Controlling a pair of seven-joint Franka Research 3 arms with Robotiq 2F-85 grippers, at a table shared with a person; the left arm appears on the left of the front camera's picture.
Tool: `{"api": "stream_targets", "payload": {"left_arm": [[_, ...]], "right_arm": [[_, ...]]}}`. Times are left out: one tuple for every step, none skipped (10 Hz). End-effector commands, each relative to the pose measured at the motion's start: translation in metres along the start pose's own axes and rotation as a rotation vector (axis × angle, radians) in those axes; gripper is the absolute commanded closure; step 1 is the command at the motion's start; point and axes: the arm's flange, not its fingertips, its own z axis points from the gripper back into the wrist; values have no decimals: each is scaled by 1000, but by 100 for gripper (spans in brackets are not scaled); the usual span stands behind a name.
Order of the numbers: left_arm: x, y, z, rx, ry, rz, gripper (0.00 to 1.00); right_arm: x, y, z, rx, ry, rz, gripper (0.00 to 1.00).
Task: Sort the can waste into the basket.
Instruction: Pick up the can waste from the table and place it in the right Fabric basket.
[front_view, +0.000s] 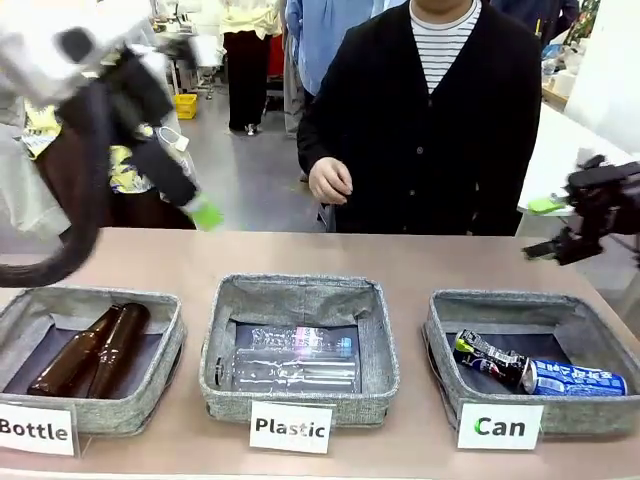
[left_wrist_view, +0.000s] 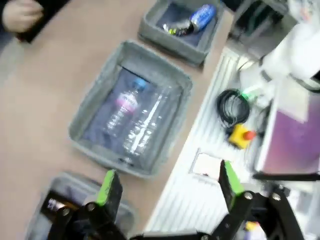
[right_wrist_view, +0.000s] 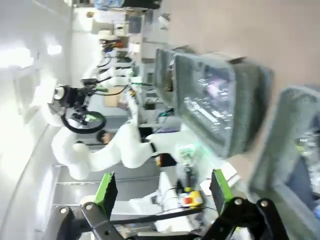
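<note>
Cans, two of them, lie side by side in the basket labelled "Can" at the counter's right end: the black can touching the blue can. Three baskets stand in a row; the Plastic basket holds two clear bottles, the Bottle basket two brown bottles. The right hand hangs above and just behind the Can basket, spread wide and empty. The left hand is raised well apart over the left side, also wide, holding nothing.
</note>
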Motion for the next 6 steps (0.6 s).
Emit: {"api": "stream_targets", "payload": {"left_arm": [[-69, 8, -8, -169, -377, 279, 0], [-110, 20, -22, -197, -554, 489, 0], [-146, 36, -39, -214, -743, 665, 0], [-184, 50, -62, -253, -859, 773, 0], [-216, 53, -82, -286, -904, 850, 0], [-230, 61, -91, -320, -936, 869, 0]], "right_arm": [[1, 20, -35, 135, 75, -162, 0], [-3, 25, -44, 135, 84, -189, 0], [-2, 24, -47, 117, 79, -152, 0], [7, 16, -45, 92, 55, -148, 0], [9, 5, -40, 57, 4, -152, 0], [10, -5, -35, 20, 35, -105, 0]]}}
